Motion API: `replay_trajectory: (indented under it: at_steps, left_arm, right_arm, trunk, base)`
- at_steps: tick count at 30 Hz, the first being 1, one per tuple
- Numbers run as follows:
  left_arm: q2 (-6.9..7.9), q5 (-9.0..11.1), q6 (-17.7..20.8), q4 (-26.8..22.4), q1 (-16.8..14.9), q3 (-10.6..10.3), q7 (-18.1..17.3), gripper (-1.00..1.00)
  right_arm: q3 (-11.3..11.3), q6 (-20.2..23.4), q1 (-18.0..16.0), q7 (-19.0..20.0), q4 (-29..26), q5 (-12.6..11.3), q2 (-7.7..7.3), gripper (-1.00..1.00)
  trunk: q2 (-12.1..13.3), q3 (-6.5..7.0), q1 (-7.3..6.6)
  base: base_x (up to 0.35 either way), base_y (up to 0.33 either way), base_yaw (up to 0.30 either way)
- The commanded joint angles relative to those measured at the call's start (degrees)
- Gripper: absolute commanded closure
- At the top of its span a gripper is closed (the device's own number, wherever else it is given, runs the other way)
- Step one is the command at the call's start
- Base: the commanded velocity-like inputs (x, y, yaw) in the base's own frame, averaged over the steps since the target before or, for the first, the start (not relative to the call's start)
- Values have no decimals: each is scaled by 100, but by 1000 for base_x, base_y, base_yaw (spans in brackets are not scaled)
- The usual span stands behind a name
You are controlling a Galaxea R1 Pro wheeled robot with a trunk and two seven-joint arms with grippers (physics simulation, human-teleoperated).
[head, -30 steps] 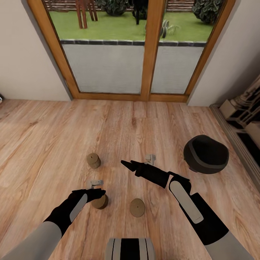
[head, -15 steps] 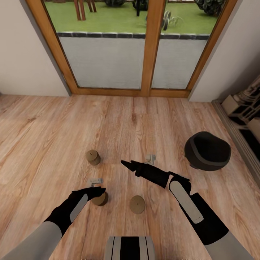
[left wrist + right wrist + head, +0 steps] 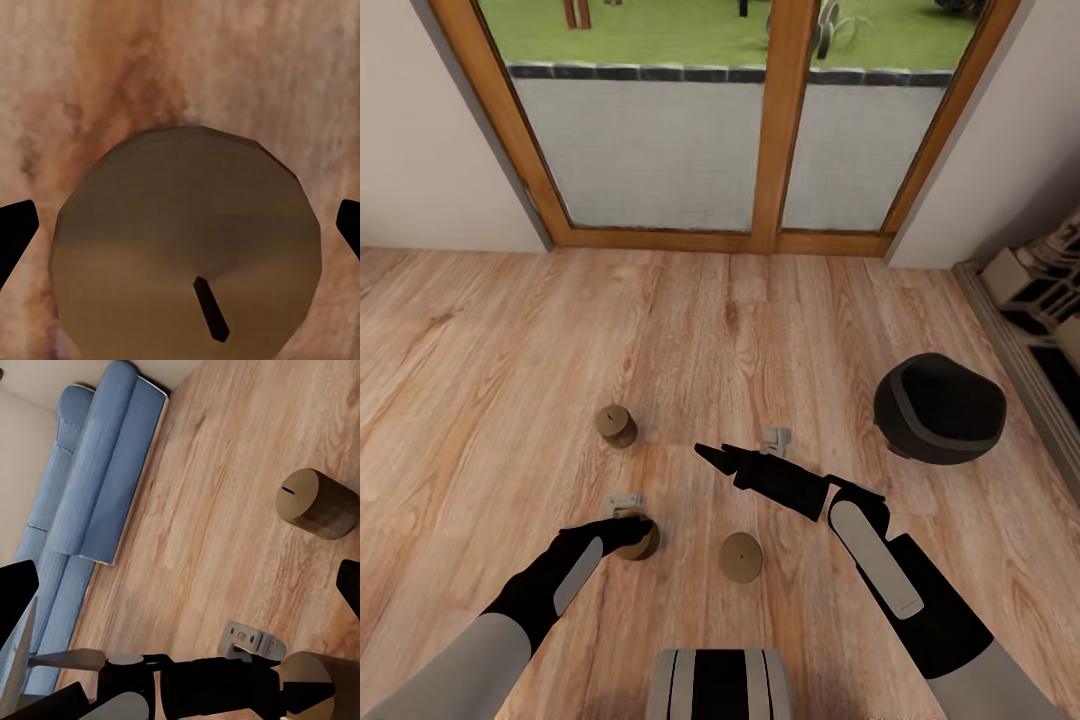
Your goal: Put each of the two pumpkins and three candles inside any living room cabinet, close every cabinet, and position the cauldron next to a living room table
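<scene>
Hovering my left gripper (image 3: 632, 524) wide open over a candle (image 3: 187, 247) on the wooden floor (image 3: 760, 330); my right gripper (image 3: 712, 455) hangs open, empty, cauldron (image 3: 938, 407) nearby.

**Hidden and Cropped Parts**

The near candle (image 3: 638, 540) is partly covered in the head view by the left gripper (image 3: 628, 528), so no contact can be judged there. In the left wrist view only the tips of the black fingers (image 3: 15, 232) are seen at the picture's edges. The blue sofa (image 3: 90, 510) and the shelf unit (image 3: 1050, 300) are cut off by the frame.
</scene>
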Motion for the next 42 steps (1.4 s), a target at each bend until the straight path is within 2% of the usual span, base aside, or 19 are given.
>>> replay_trajectory:
  at_steps: [1, 42]
  left_arm:
    - [7, 59, 17, -11, -2, -34, 52, -100]
    - [5, 59, 18, -11, -2, -43, 52, -100]
  right_arm:
    - [3, 20, -3, -2, -2, -28, -3, -100]
    - [3, 20, -3, -1, -10, -28, -3, -100]
  trunk:
    - [-1, -3, -1]
    - [-5, -70, 7]
  base:
    - [0, 0, 0]
    - [0, 0, 0]
